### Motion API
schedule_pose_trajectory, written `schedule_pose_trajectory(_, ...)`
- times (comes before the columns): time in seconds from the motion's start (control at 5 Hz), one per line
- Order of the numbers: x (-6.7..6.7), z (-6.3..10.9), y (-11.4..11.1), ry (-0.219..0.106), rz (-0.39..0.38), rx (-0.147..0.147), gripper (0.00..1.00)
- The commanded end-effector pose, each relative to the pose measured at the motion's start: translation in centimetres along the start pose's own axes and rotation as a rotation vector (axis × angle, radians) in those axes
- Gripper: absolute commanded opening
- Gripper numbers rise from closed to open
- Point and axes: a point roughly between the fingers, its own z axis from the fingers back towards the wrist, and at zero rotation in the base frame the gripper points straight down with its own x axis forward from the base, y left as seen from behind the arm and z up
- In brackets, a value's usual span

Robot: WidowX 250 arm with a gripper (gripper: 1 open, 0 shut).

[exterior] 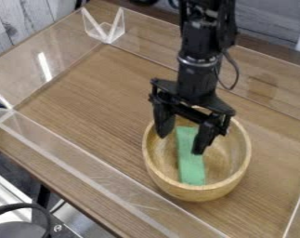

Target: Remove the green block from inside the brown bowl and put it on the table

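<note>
The brown bowl (164,177) sits on the table (97,107) toward the front right. Inside it lies the green block (190,164), a bright green bar pointing roughly toward the camera. My gripper (182,133) hangs straight down over the bowl with its two black fingers spread wide. The fingertips have dipped below the rim, one on each side of the block's far end, which they partly hide. Nothing is held.
Clear acrylic walls (65,158) border the tabletop on all sides. A small clear V-shaped stand (105,25) rests at the back left corner. Bare wood lies left of and behind the bowl.
</note>
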Motion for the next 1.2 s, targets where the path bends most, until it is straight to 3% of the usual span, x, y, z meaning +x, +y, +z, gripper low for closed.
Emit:
schedule_pose_trajectory(0.0,0.6,0.1,-0.4,-0.026,-0.005,-0.004,1.00)
schedule_pose_trajectory(1.0,1.4,-1.9,-0.5,0.001,0.010,-0.012,1.00)
